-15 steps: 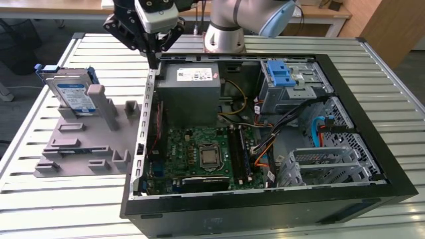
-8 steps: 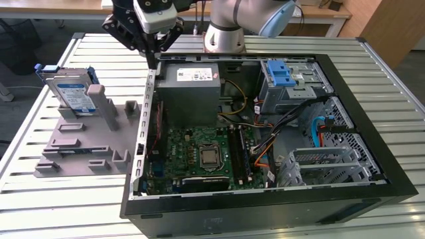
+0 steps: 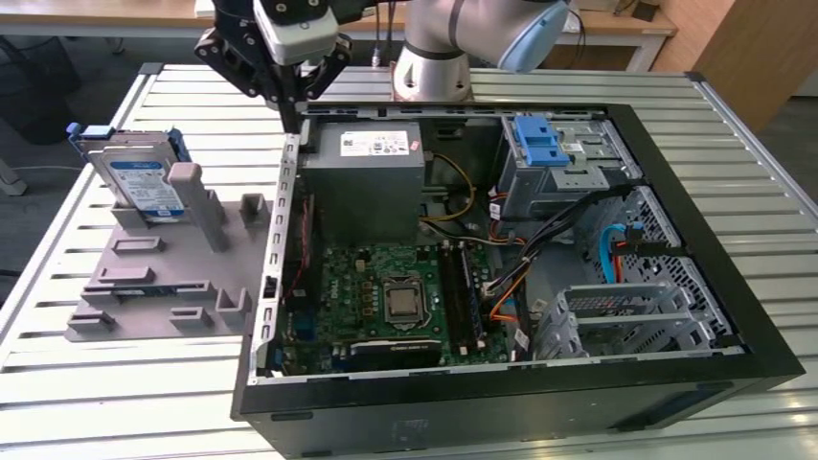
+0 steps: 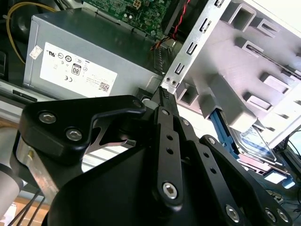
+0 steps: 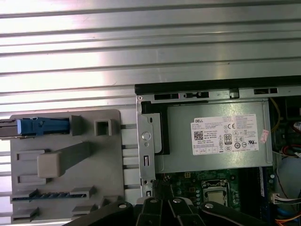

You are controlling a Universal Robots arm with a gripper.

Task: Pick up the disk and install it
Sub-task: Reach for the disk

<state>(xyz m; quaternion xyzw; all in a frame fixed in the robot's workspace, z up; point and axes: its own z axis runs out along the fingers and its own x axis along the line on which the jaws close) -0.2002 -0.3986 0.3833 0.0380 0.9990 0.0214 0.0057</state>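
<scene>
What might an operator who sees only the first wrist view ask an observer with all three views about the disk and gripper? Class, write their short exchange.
Operator: Is the disk gripped?
Observer: No; in the exterior view the disk stands upright in the grey fixture, on that view's left.
Operator: Where is the gripper?
Observer: The gripper hangs above the computer case's side wall, beside the power supply, shut and holding nothing.

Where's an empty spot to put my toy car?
Bare slats lie between the grey fixture plate and the table's near edge, at the exterior view's left, and in the strip beside the computer case at its right. Inside the case is crowded with cables; the disk stands on the plate's far end.
</scene>
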